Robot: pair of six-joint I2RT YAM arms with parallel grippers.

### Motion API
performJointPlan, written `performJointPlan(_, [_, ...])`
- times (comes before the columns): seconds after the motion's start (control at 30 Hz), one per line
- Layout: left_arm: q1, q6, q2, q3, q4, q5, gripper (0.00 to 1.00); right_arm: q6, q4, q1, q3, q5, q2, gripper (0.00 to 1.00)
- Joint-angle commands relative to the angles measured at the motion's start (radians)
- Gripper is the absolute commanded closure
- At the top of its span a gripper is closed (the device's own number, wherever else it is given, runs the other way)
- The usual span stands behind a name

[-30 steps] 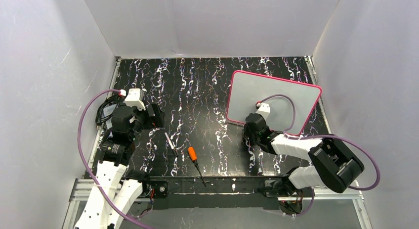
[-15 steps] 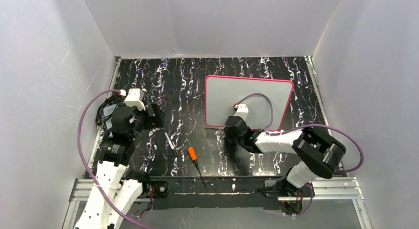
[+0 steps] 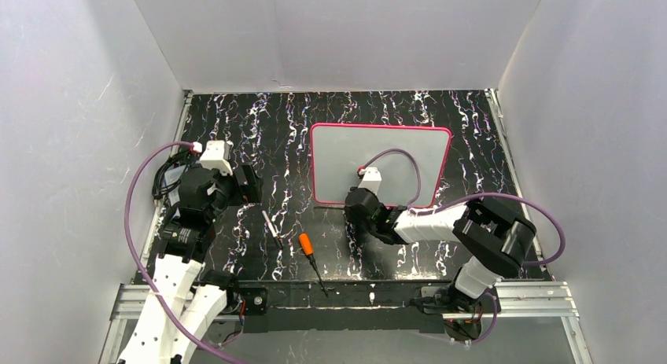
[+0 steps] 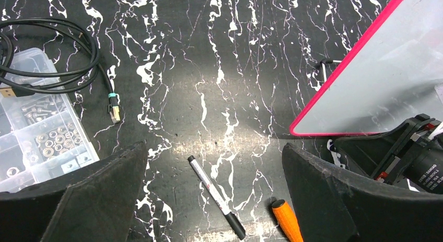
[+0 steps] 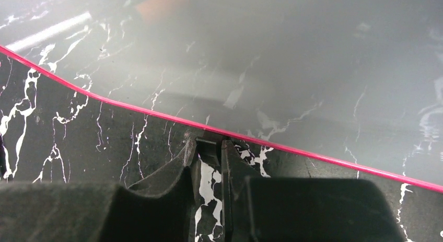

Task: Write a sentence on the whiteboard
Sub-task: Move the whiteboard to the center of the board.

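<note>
While the left gripper hangs wide open left of the whiteboard at mid-table, the right gripper pinches a small black foot at its near edge. A marker and orange screwdriver lie left of it.

The left arm stands folded at the left of the frame, its fingers spread wide. The right arm stretches low toward the centre, fingers pinched on the whiteboard at its lower edge.
</note>
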Motion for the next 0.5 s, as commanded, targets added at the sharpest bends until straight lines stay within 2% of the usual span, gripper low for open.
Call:
performJointPlan(0.0, [-0.014,0.027,0.024,0.001,-0.022,0.043,0.01,0.036,-0.007,0.041,0.03,-0.065,-0.009,0.87])
performJointPlan(0.3, [-0.072,-0.058,0.154,0.004,-0.048,0.219,0.01,0.045,-0.102,0.081,-0.01,-0.02,-0.135,0.54])
performJointPlan(0.47, [-0.075,-0.077,0.156,-0.014,-0.061,0.257,0.01,0.048,-0.129,0.088,-0.04,-0.017,-0.199,0.44])
